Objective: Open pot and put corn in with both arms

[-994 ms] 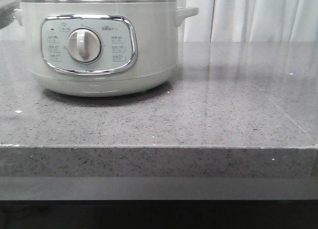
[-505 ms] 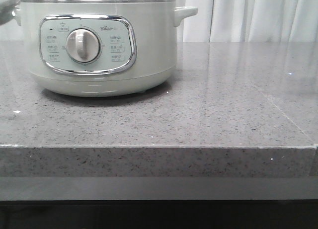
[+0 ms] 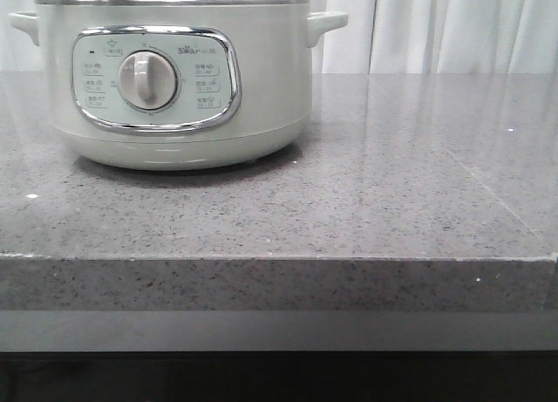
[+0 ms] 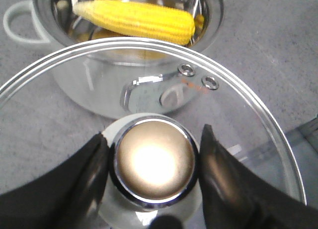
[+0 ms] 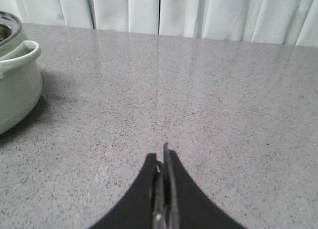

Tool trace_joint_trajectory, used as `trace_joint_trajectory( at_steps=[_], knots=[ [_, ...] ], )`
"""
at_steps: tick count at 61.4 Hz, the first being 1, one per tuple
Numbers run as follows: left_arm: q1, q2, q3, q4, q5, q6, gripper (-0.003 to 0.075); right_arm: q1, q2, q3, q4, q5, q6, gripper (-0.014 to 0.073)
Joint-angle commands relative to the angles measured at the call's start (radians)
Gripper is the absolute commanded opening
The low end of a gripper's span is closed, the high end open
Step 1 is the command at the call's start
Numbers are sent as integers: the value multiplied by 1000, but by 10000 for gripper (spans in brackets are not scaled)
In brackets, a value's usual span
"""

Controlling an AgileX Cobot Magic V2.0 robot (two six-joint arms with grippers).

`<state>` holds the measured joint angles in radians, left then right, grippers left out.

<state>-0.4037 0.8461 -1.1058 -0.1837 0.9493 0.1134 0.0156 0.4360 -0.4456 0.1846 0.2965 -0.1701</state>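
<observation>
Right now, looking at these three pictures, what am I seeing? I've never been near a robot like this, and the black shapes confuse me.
It is a robot with two arms and three cameras. One camera looks forward over the grey stone table, where the pot stands. The other two sit on the wrists, so the black shapes are gripper fingers. The left gripper is closed on the shiny knob of the glass lid, held apart from the open pot, where the corn lies inside. The right gripper is shut on nothing, above bare table beside the pot.

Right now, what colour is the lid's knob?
Shiny gold-bronze knob with a chrome rim, clearest in the left wrist view.
</observation>
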Motion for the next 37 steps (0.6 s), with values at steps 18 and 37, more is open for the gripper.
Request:
trace_joint_trajectory(
  at_steps=[18, 37],
  knots=[
    [-7, 389, -498, -28, -93, 71, 241, 2, -145, 48, 0, -77, -12, -65],
    [-7, 714, -804, -28, -63, 71, 241, 2, -145, 48, 0, -81, -12, -65]
  ],
)
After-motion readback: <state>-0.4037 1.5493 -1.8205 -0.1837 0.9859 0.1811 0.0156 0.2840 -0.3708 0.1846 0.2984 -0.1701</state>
